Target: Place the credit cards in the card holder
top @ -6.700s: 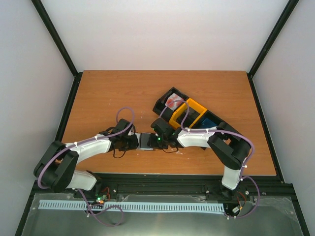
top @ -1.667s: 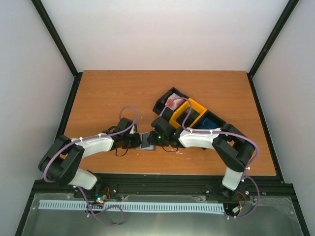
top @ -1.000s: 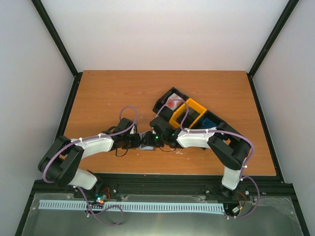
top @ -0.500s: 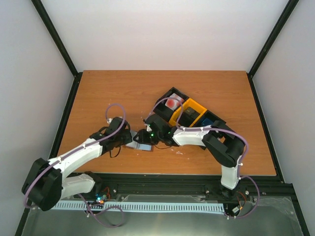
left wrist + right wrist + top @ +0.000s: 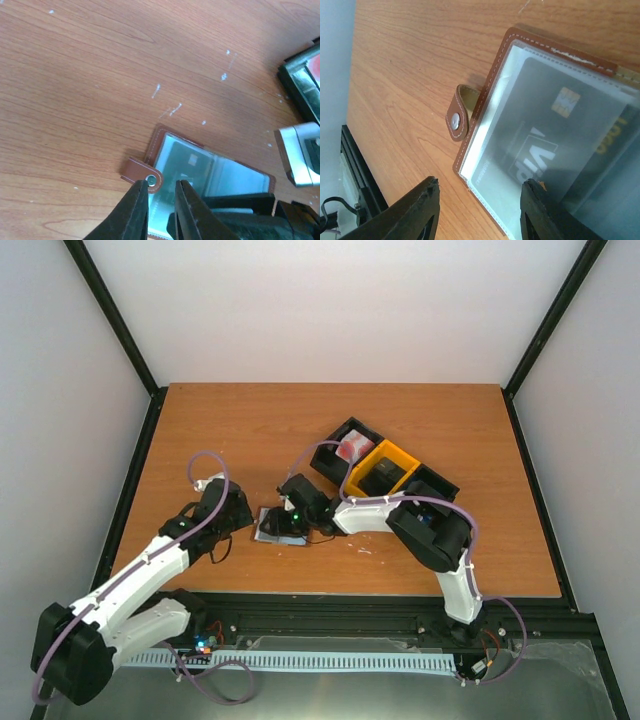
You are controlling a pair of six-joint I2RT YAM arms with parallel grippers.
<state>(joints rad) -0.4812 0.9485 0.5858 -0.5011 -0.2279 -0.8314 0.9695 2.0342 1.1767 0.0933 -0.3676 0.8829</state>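
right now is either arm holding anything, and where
Nothing held: left fingers stand slightly apart by the strap of the holder; right fingers are open over it.

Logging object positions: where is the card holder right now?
Top view: the card holder lies open on the table, left of centre toward the near edge, under the right gripper, with the left gripper just to its left.

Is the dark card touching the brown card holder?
Touching. The right wrist view shows the dark card lying inside the card holder, under its clear sleeve.
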